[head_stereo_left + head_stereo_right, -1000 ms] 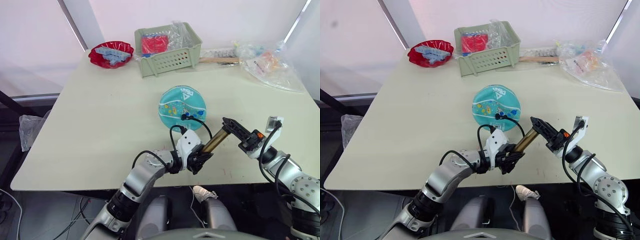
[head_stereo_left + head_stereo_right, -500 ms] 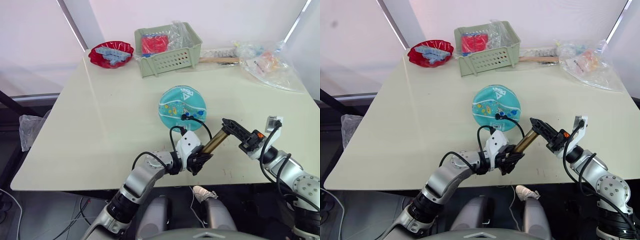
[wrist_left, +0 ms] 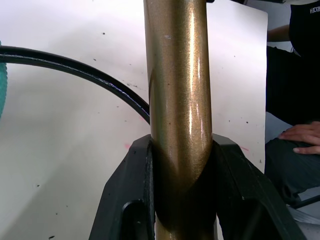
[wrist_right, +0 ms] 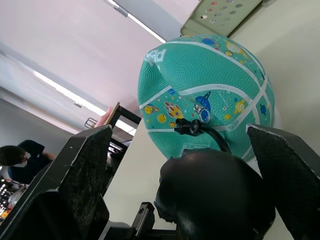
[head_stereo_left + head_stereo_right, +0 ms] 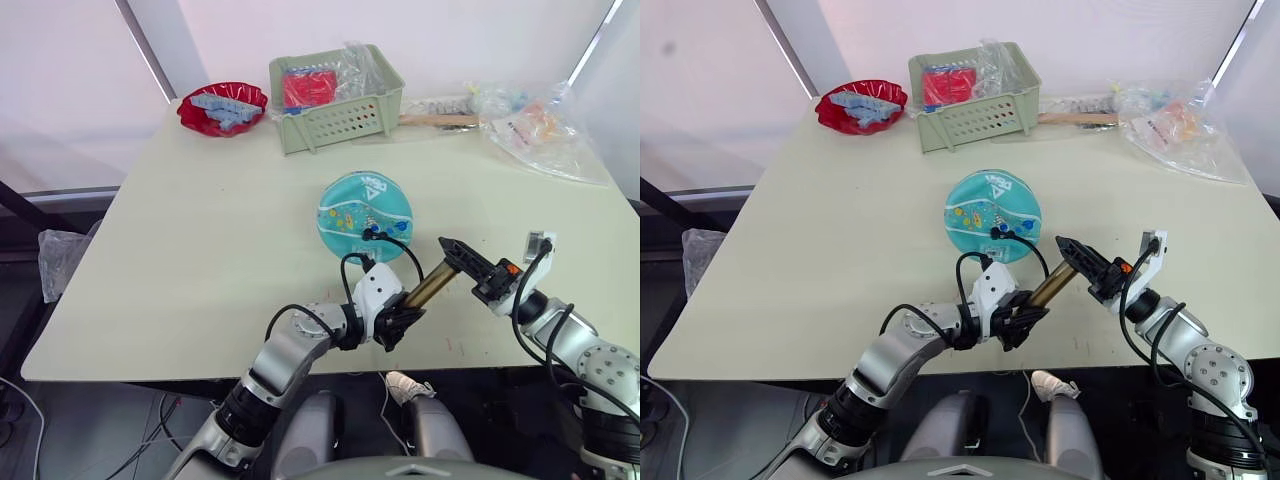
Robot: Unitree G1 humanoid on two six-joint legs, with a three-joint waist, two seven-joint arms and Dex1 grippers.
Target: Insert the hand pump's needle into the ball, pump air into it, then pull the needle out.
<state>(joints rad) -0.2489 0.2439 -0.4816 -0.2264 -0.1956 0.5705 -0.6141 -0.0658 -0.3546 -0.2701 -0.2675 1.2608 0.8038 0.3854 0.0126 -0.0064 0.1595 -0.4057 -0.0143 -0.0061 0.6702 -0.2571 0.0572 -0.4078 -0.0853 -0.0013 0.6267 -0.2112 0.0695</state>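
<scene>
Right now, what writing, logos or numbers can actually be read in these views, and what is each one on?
Ball: a white logo near its far edge and another white mark seen in the right wrist view, both too small and blurred to read.
Person's dark shirt at the edge of the left wrist view: pale letters, cut off and too blurred to read reliably.
Red packet in the green basket: print not legible.
Hand pump: no marking visible.
</scene>
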